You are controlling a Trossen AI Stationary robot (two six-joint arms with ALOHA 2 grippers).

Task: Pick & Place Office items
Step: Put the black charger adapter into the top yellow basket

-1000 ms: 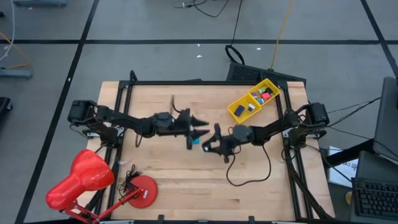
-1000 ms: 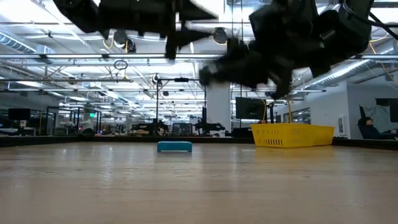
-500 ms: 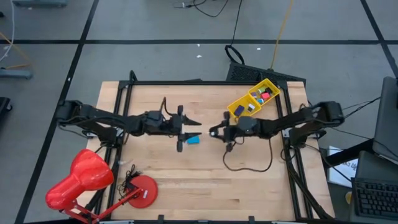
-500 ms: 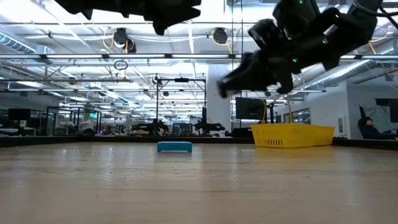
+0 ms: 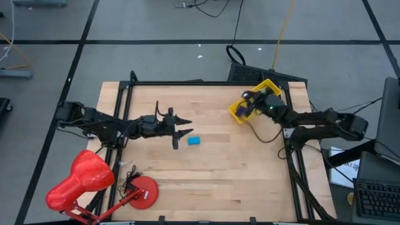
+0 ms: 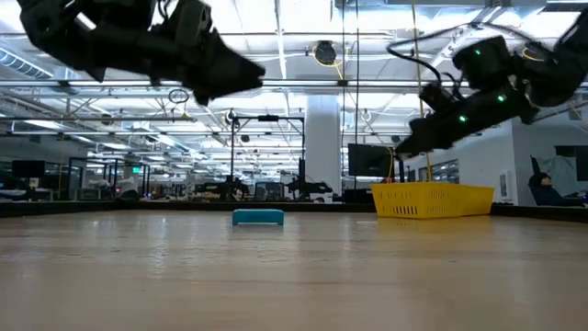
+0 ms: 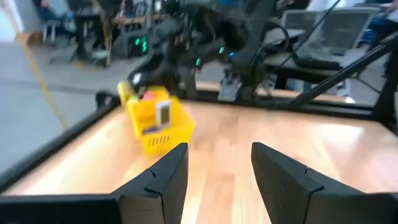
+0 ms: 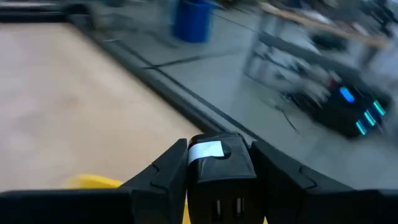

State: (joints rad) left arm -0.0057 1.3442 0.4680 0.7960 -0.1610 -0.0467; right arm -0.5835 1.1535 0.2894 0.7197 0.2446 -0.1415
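A small teal-blue piece lies flat on the wooden table near its middle; it is also seen as the blue piece in the low view. My left gripper hovers open just to its left, above the table. My right gripper is above the near-left end of the yellow tray, shut on a small black piece. Several tiny pieces, one of them pink, lie in the tray. In the left wrist view my left gripper points toward the yellow tray. My right gripper pinches the small black piece with a white label between its two fingers. The piece is lifted clear, above the yellow tray's edge. Which side of the piece the fingers come at cannot be told.
A big red desk lamp stands at the table's near left corner. A dark cable hangs from the right arm over the table. A black frame runs along the table's far edge. Bare wood lies in front of the blue piece.
My right gripper has swung from the table's middle, beside the blue piece, toward the far right and now stands over the yellow tray. My left gripper has drawn back a little toward the table's left. The blue piece has stayed where it was.
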